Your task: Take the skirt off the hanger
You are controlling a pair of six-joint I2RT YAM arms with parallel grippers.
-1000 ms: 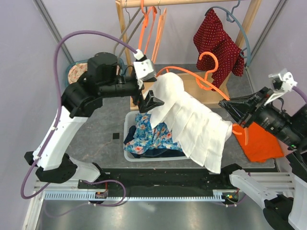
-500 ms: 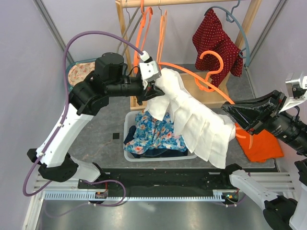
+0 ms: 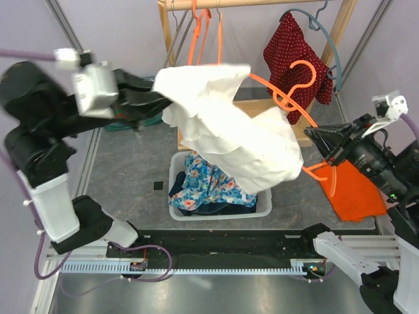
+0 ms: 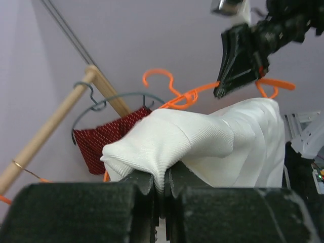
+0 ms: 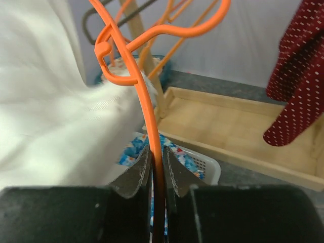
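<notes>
Left gripper [image 4: 161, 183]: clenched tight on a bunched fold of the white skirt [image 3: 229, 124], raised high at the left of the wooden rack [image 3: 171, 39]. The arm shows blurred in the top view.
Right gripper [image 5: 156, 164]: grasping the orange hanger [image 3: 296, 91], one finger on each side of its thin wire, at the right of the scene.
White skirt: in the air, stretched between the two grippers and hanging over the laundry basket [image 3: 265, 208]. Its upper left end is in the left fingers. Its lower right end bulges just beside the hanger's lower wire near the right gripper.
Skirt on hanger: cannot tell whether any part is hooked on. In the right wrist view the cloth lies to the left of the wire, with a blurred bit touching the hanger's loop.
Orange hanger: tilted, with the hook up toward the rack and the lower end in the right fingers.
Laundry basket: white, on the table [image 3: 131, 163] under the skirt, holding a floral garment [image 3: 209, 183].
Rack: a red dotted garment [image 3: 294, 52] on a grey hanger [image 3: 308, 14], and spare orange hangers [image 3: 204, 33] on the rail.
Table right: an orange cloth [image 3: 353, 193] lies below the right gripper.
</notes>
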